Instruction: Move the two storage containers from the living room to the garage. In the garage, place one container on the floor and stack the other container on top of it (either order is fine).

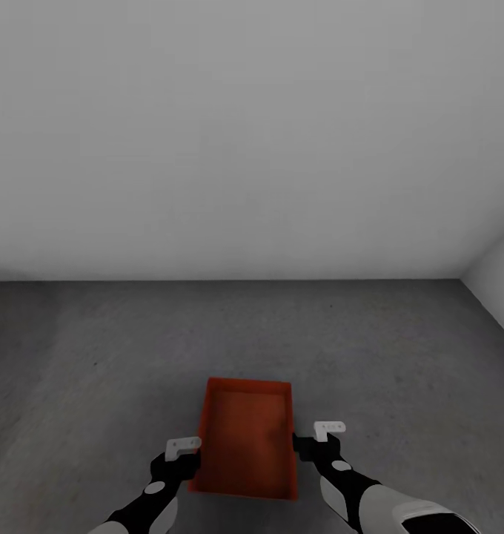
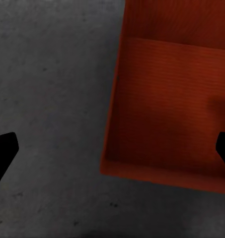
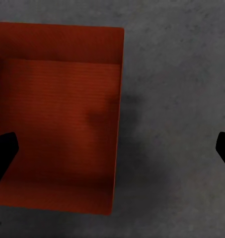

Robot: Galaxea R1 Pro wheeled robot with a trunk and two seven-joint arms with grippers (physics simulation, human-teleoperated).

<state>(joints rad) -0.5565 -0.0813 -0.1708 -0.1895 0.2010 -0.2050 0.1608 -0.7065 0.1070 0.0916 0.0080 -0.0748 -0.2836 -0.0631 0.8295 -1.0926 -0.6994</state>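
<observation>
One storage container (image 1: 246, 437) is all I can count: a red-orange open-top box resting on the dark grey concrete floor (image 1: 96, 356) of the garage, low in the middle of the head view, with nothing inside it. Its near end is partly cut off in both wrist views, where an edge runs out of the frame.

My two hands flank it. My left gripper (image 1: 185, 454) sits at the box's left wall, at the lower left of the box, and my right gripper (image 1: 316, 441) sits at its right wall. In the left wrist view the box (image 2: 167, 109) lies between my two dark fingers (image 2: 3, 153), which are spread wide and released, with the box wall in the gap. In the right wrist view the box (image 3: 57, 114) fills the left half, and my fingers (image 3: 2, 156) there are likewise spread apart, holding nothing. Only the tips of the fingers show, as black wedges at the frame edges.

Behind the box, a plain white wall (image 1: 244, 133) meets the floor, with a second wall (image 1: 500, 274) cut off at the right edge.
</observation>
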